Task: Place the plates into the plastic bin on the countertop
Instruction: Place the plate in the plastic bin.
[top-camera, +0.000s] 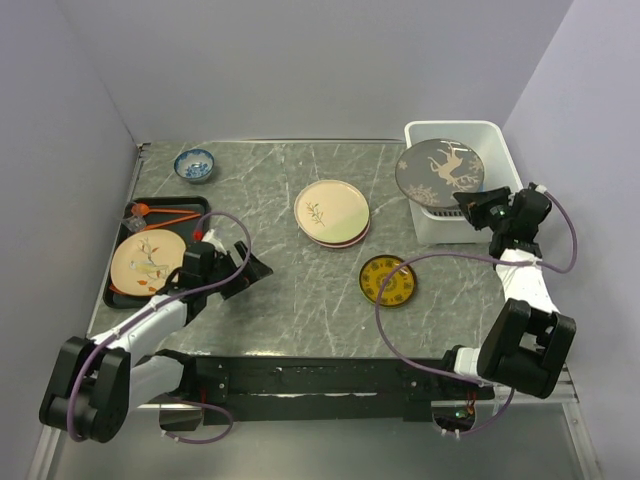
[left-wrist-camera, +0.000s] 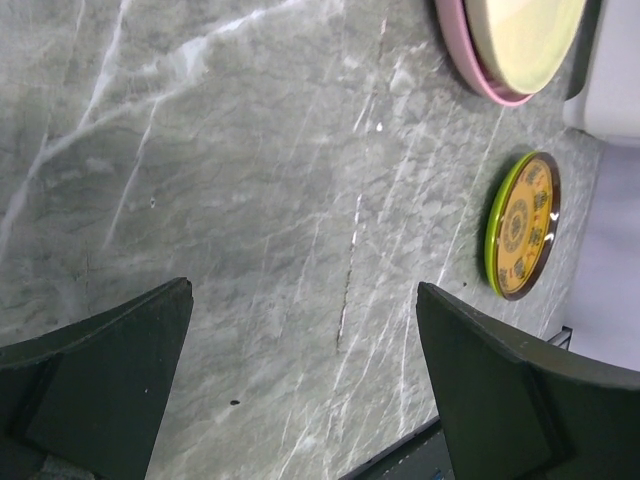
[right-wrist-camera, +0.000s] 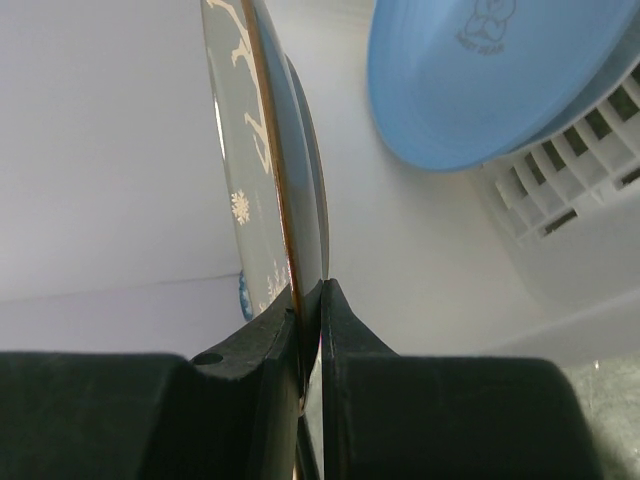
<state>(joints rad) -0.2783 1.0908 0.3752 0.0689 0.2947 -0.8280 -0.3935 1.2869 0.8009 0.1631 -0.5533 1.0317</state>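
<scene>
Fingers (right-wrist-camera: 250, 360) of the right gripper (right-wrist-camera: 318, 292) are pinched on the rim of a grey plate (top-camera: 438, 170), held tilted over the white bin (top-camera: 440, 226), where a blue plate (right-wrist-camera: 480, 80) is seen. The left gripper (left-wrist-camera: 302, 300) is held spread above the countertop (top-camera: 300, 290).

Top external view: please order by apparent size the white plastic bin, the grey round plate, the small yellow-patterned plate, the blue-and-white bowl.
1. white plastic bin
2. grey round plate, raised nearer the camera
3. small yellow-patterned plate
4. blue-and-white bowl
</scene>
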